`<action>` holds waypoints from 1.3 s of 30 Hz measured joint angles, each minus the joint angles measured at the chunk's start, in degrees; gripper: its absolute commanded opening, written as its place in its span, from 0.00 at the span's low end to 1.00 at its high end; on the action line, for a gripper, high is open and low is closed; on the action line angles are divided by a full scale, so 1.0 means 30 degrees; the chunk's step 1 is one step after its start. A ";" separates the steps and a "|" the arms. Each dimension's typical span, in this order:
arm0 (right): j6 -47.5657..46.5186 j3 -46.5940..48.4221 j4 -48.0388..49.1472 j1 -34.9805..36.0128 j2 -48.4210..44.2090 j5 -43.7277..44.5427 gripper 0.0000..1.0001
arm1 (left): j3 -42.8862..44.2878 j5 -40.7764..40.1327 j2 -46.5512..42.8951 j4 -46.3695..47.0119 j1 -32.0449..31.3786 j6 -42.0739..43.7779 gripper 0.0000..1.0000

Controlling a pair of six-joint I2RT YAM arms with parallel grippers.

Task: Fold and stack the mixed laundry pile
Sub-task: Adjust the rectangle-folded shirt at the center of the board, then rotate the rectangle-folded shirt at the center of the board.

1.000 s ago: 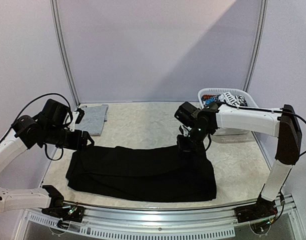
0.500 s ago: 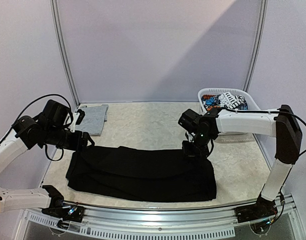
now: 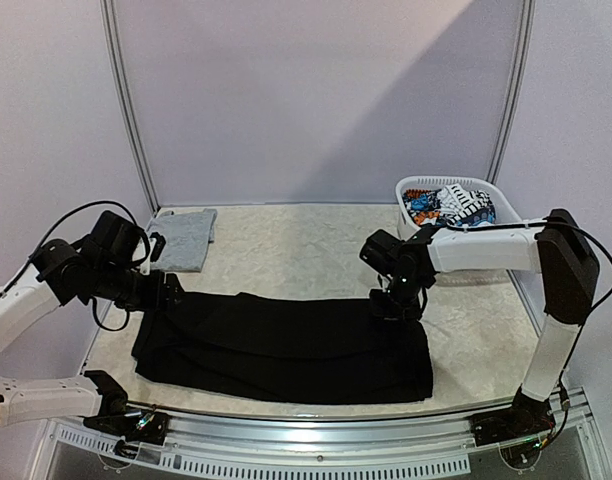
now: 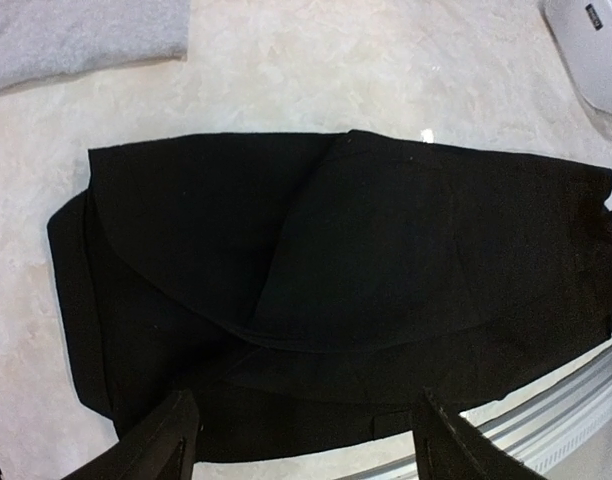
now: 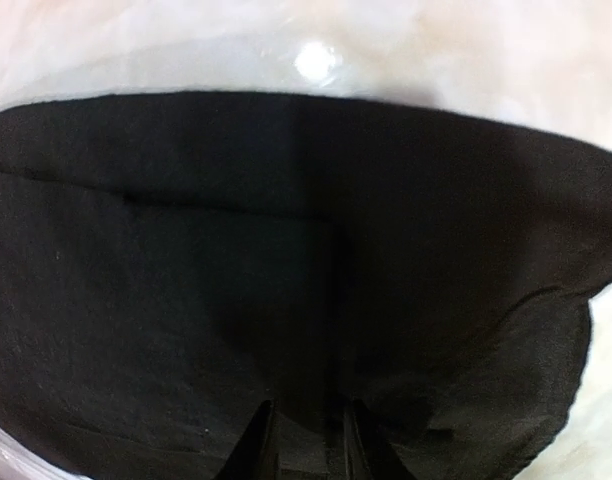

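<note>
- Large black long-sleeved cloth garment [image 3: 286, 345]: part-folded band along the near edge of the marbled worktop [image 3: 286, 240]; further folds probably remain
- Printed white-black-blue-orange cloth [image 3: 451, 205]: unfolded, in white plastic basket [image 3: 411, 185], far-right corner
- Light grey cloth top [image 3: 186, 238]: folded, far-left corner
- Left gripper [image 4: 304, 415]: released, above garment's left end
- Right gripper [image 3: 394, 305]: at garment's far-right corner; grasp cannot be told

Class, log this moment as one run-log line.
left gripper open over black garment | right gripper at its far corner, grip unclear | grey top aside
</note>
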 measured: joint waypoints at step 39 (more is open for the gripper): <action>-0.4510 0.6033 0.0845 -0.0284 0.5982 -0.5355 0.32 | -0.2856 0.4495 1.0724 -0.0517 -0.1129 -0.4065 0.50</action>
